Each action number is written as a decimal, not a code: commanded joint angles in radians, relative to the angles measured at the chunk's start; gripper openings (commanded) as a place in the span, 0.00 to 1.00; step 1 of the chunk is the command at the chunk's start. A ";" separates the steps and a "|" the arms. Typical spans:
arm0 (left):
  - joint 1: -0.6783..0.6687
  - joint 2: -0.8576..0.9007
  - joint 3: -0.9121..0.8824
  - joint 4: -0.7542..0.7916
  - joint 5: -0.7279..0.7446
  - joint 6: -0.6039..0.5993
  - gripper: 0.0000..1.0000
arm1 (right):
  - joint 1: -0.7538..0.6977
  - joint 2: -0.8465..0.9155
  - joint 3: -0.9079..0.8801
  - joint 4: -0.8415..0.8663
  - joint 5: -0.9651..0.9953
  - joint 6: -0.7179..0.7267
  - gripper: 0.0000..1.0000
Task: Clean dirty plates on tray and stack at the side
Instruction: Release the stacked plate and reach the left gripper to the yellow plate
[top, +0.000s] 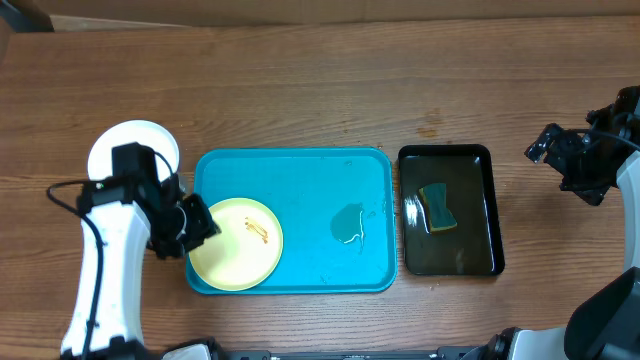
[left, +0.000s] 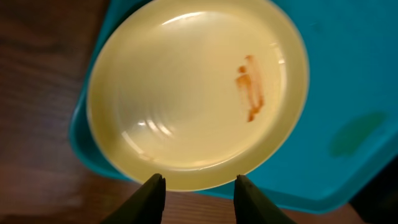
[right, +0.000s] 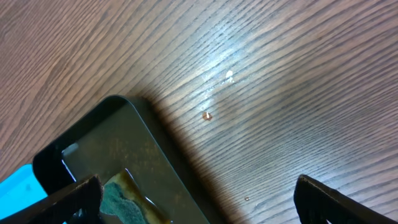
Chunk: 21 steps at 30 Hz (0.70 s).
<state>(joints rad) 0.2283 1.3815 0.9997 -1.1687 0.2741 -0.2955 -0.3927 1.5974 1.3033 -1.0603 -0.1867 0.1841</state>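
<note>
Tray (top: 300, 170) holds one yellow plate (top: 230, 255) in its near-left corner, sauce smear uncleaned. Black tray (top: 495, 210): liquid, sponge (top: 437, 207). White plate (top: 150, 135) sits off-tray, left. Step, judged: scrubbing the yellow plate. Left gripper (left: 199, 180) part-open at its rim, clasping nothing; right gripper (right: 198, 186) wide, empty, must fetch sponge.

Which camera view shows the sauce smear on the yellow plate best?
The left wrist view: the smear looks large and sharp there. Overhead shows it tiny; the right wrist view misses it.
</note>
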 joint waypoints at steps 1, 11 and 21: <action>-0.033 -0.057 -0.097 0.009 -0.224 -0.174 0.41 | -0.003 0.000 0.014 0.004 -0.006 0.003 1.00; -0.031 -0.053 -0.308 0.202 -0.282 -0.184 0.44 | -0.003 0.000 0.014 0.004 -0.006 0.003 1.00; -0.031 -0.052 -0.306 0.221 -0.330 -0.184 0.42 | -0.003 0.000 0.014 0.004 -0.006 0.003 1.00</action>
<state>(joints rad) 0.1997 1.3296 0.6933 -0.9600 -0.0162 -0.4667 -0.3931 1.5974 1.3033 -1.0599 -0.1867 0.1841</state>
